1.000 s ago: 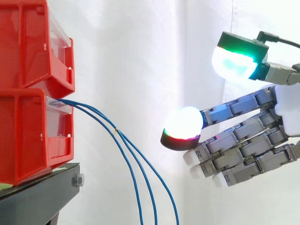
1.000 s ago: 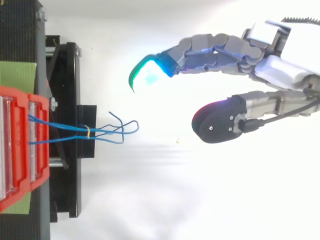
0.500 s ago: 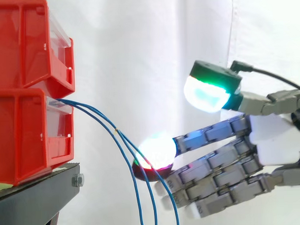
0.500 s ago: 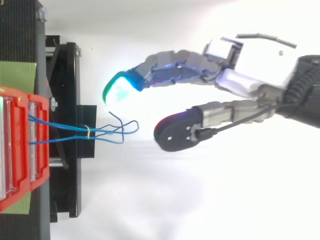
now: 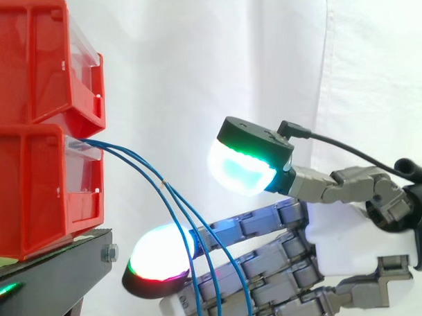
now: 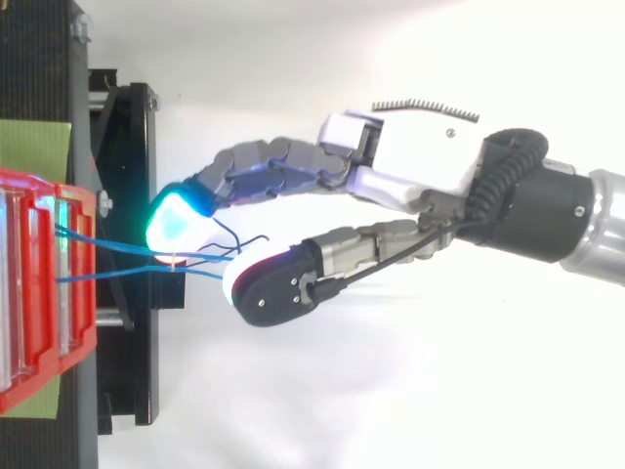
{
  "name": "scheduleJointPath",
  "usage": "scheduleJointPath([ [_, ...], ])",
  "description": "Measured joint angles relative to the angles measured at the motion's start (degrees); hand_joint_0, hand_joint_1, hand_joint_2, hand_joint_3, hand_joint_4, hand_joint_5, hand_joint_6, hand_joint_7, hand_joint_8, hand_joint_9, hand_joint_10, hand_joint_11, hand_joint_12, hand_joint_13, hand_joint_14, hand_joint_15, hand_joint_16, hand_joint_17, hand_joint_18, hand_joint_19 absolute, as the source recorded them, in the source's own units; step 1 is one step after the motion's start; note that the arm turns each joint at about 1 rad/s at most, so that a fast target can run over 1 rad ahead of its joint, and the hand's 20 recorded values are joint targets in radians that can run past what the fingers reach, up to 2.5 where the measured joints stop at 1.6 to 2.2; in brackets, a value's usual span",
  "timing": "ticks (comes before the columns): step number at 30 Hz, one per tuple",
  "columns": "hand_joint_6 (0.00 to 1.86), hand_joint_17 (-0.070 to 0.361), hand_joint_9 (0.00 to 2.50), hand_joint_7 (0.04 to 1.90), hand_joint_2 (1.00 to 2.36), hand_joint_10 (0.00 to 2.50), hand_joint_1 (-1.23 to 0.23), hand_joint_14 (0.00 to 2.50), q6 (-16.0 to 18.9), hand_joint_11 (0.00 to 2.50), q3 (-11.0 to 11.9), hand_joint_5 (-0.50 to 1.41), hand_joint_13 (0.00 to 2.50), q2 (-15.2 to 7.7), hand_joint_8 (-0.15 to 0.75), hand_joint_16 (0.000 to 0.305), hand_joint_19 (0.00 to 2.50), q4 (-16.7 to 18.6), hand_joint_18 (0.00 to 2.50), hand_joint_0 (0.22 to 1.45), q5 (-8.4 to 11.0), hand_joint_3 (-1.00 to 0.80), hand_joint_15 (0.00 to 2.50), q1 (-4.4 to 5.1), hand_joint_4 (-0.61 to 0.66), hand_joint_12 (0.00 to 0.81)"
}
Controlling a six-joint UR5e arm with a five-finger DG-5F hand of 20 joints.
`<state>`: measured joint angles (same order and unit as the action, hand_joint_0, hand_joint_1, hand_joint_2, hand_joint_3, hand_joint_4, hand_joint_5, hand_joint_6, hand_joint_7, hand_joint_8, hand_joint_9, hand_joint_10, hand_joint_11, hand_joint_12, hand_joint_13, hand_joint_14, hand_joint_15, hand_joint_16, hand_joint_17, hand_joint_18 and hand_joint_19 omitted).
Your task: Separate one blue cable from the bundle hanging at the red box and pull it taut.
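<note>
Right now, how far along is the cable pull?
Done: the robot hand is at the blue cable bundle hanging from the red box. In hand: the strands run between its straight fingers and thumb, unpinched. Left: separating one cable and pulling it taut; all hang slack.

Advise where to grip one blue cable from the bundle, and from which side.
Take the outermost strand below the yellow tie, where the blue cables fan apart. Above the tie they run bunched to the lower red bin. Come from the open side away from the bin, where the hand is, and pinch that nearest strand between thumb and finger.
</note>
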<state>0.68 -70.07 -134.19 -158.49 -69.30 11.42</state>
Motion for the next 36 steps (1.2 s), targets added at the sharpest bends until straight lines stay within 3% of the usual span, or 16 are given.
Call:
scheduleJointPath([
  [6,0.50,0.089,0.52,0.76,1.00,0.00,-0.62,0.00,0.83,0.01,0.89,-0.18,0.30,-0.89,0.327,0.040,0.00,1.65,0.23,0.53,-2.03,-0.49,0.00,-0.06,0.30,0.342],
  [14,0.50,0.084,0.54,0.79,1.00,0.00,-0.60,0.00,1.11,0.02,0.97,-0.17,0.31,-0.96,0.325,0.037,0.00,1.97,0.24,0.56,-2.85,-0.47,0.00,-0.37,0.31,0.331],
  [29,0.50,0.083,0.55,0.80,1.00,0.00,-0.61,0.00,1.94,0.03,1.10,-0.17,0.32,-0.90,0.326,0.037,0.00,1.75,0.24,0.56,-7.68,-0.45,0.00,-2.09,0.31,0.331],
  [36,0.50,0.083,0.55,0.85,1.00,0.00,-0.65,0.00,1.95,0.03,1.71,-0.16,0.33,-0.89,0.326,0.037,0.00,1.71,0.25,0.56,-8.19,-0.44,0.00,-2.39,0.32,0.329],
])
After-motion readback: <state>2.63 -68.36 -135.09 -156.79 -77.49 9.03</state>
